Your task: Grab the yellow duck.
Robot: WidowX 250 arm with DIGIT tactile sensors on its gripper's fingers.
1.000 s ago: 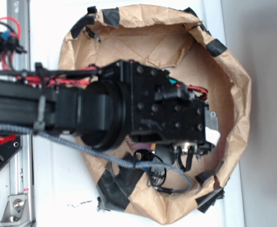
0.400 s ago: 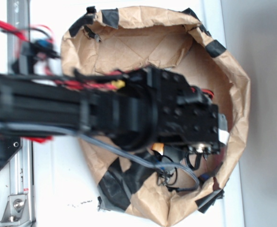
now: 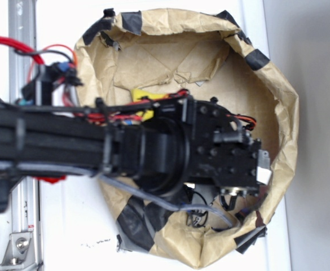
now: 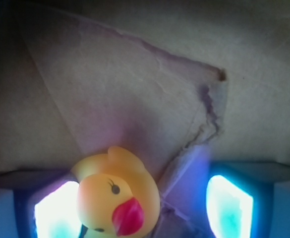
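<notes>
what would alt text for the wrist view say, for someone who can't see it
A yellow duck with a red beak sits between the open gripper's two glowing fingers, closer to the left one, on creased brown paper.

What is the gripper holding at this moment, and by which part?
Nothing for sure. The small yellow rubber duck sits between the two glowing fingers, close to the left one; the right finger stands clear, so no grip shows.
</notes>
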